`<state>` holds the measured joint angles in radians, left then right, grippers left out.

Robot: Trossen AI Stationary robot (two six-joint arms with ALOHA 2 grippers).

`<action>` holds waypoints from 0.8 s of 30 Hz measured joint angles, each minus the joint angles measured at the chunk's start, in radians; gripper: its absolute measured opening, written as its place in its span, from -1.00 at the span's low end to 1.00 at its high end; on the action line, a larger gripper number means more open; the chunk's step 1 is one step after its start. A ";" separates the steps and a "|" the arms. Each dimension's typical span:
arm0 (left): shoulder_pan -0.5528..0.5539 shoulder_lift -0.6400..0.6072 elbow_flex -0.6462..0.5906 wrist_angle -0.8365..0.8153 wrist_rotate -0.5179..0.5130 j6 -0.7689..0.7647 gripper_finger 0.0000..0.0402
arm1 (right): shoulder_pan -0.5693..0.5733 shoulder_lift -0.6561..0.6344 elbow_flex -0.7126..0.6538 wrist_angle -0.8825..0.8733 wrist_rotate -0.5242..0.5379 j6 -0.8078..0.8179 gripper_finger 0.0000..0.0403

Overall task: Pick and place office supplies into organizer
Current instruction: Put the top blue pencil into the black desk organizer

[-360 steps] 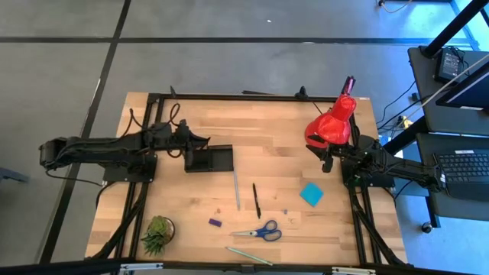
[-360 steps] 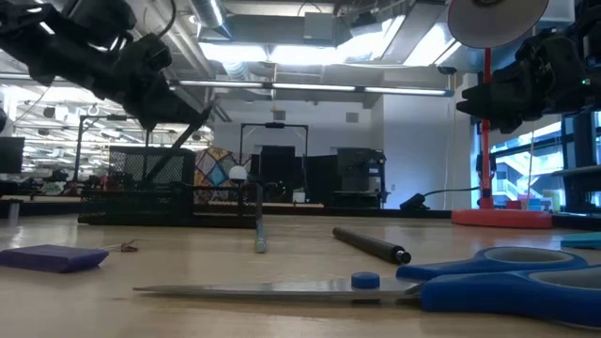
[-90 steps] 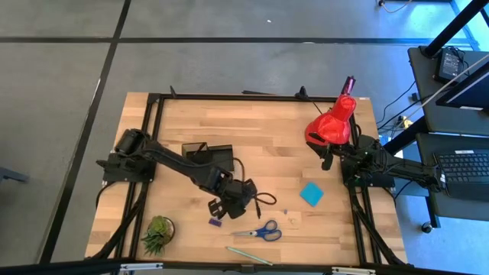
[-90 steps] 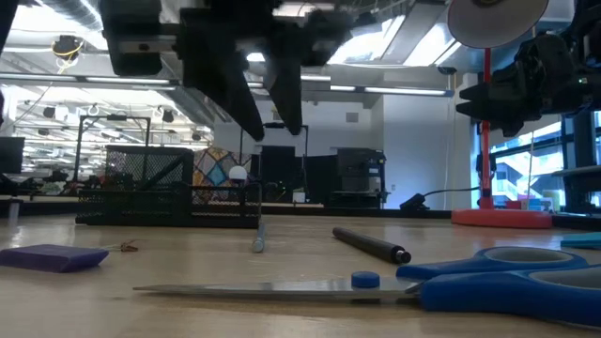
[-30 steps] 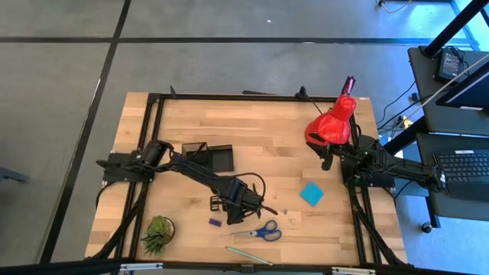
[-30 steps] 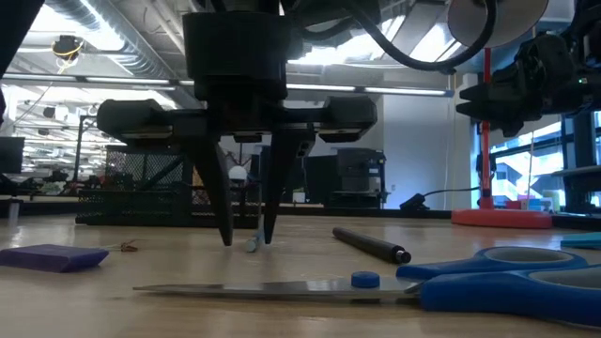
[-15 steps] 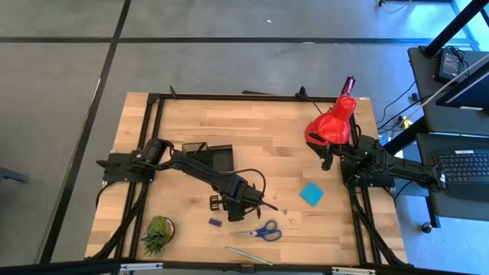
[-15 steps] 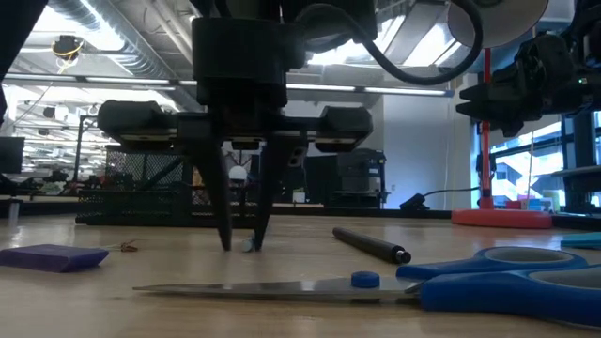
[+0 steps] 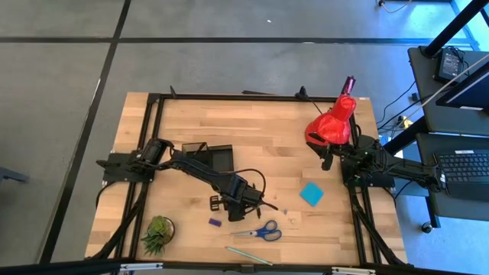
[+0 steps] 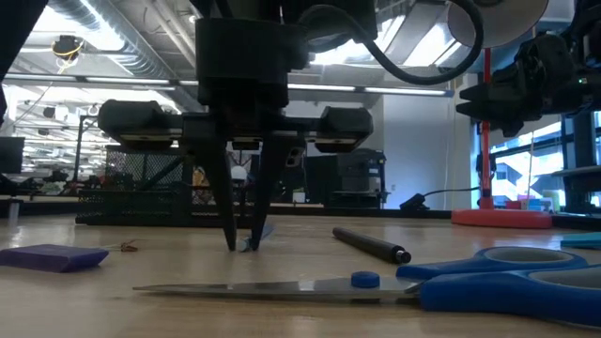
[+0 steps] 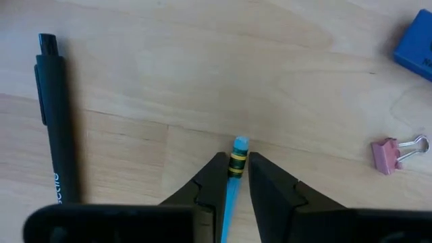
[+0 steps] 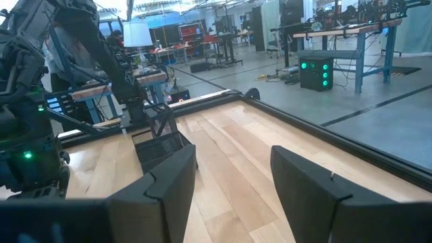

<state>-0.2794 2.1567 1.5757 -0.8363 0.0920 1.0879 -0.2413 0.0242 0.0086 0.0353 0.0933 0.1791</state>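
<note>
High view: the left gripper (image 9: 246,200) reaches to mid-table, well apart from the organizer (image 9: 208,156). The right gripper (image 9: 327,159) waits beside the red lamp (image 9: 331,124).

Low view: the left fingers (image 10: 230,211) stand tip-down on the wood, converging around a pale blue pencil (image 10: 257,238).

Left wrist view: the 2 jaws stand slightly open on either side of the pencil's banded end; a black pen (image 11: 55,128) lies alongside and a pink binder clip (image 11: 395,150) is nearby. Best to close the jaws before lifting, then raise straight up so the pencil does not swivel.

Right wrist view: the right jaws stand spread, holding nothing.
</note>
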 joint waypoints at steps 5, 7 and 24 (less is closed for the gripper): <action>0.000 0.000 0.000 0.002 0.003 -0.003 -0.73 | 0.000 0.000 0.000 0.000 0.000 0.000 -0.03; 0.000 0.000 0.000 0.004 0.004 -0.003 -0.78 | 0.000 0.000 0.000 0.000 0.000 0.000 -0.03; -0.042 0.004 -0.002 0.135 0.057 -0.008 -0.97 | 0.000 0.000 0.000 0.000 0.000 0.029 -0.03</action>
<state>-0.3216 2.1605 1.5738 -0.7010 0.1487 1.0799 -0.2417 0.0242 0.0086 0.0356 0.0936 0.2085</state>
